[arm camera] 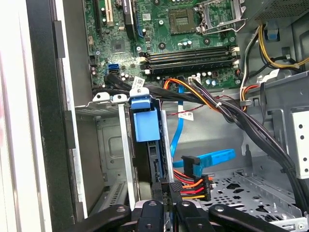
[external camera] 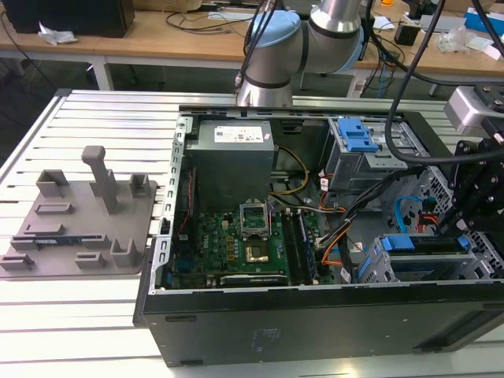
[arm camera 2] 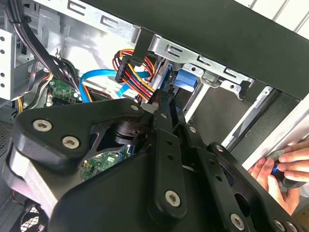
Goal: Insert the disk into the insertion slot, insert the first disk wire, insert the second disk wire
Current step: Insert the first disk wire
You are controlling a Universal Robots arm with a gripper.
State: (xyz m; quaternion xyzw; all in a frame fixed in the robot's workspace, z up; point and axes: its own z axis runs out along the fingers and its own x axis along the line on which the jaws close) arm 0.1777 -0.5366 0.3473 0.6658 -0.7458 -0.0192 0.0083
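Disk in insertion slot, tool just beside, cable tag unreadable

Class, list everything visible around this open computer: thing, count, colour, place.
case: one, black, open on the slatted table
circuit board: one, green, inside the case
power box: one, grey, beside the circuit board
disk: one, blue-framed, in the grey slot
flat cable: one, blue, beside the slot
wire plug: one, red-orange-yellow wires, by the pincer
parts stand: one, grey, table, exterior view's left
hands: two, outside the case
arm: one, silver and blue, beyond the case
pincer: one, black, inside the case by the disk
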